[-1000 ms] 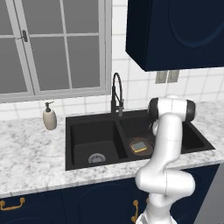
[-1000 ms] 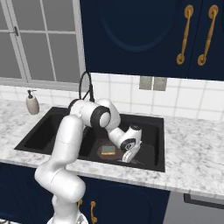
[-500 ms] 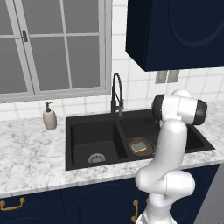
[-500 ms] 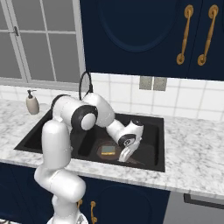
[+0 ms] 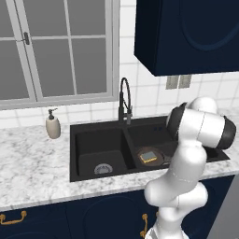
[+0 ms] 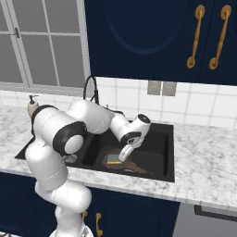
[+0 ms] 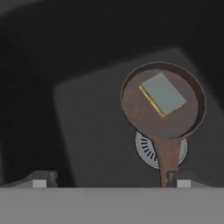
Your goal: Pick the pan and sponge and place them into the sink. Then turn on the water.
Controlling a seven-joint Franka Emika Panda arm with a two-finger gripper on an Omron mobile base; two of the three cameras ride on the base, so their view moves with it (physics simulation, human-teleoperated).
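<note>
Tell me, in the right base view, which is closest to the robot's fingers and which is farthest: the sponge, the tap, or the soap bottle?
1. The small yellow sponge with a grey-blue top, lying in the pan just below the fingers.
2. The tall black curved tap, behind the sink, further left.
3. The beige soap bottle, far left on the counter.

Kitchen: sink, faucet, marble counter, cabinets.
</note>
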